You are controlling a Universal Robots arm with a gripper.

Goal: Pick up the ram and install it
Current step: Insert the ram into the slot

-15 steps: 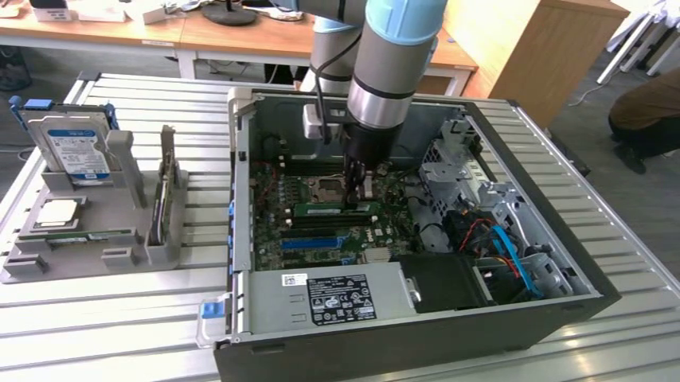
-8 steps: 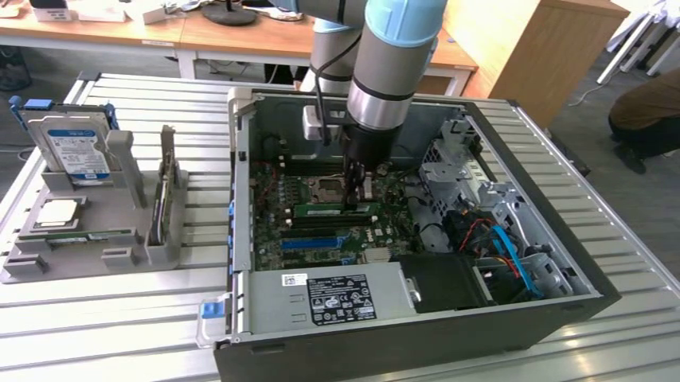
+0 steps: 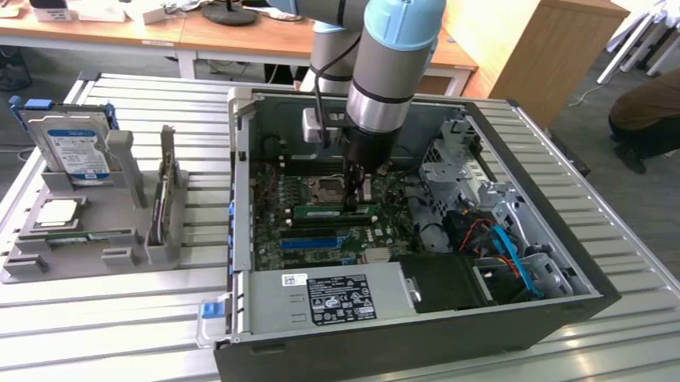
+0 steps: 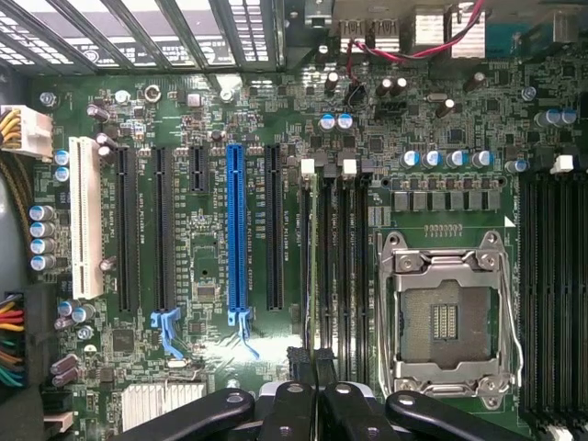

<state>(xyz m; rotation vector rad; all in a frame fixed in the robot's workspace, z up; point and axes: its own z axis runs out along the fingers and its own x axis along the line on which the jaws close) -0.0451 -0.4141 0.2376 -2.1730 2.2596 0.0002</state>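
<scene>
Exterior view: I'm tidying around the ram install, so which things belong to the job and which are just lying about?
Job: the ram, the tool at its end, the motherboard, the open computer case.
Lying about: the hard drive, the expansion card, the processor chip, all in the grey holder.

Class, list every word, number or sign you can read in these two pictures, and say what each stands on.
No text here can be read with certainty.
On the power supply label: white print on black, too small to read.
On the hard drive label: print blurred, unreadable.
On the motherboard: white markings beside the slots, too small to read.
</scene>
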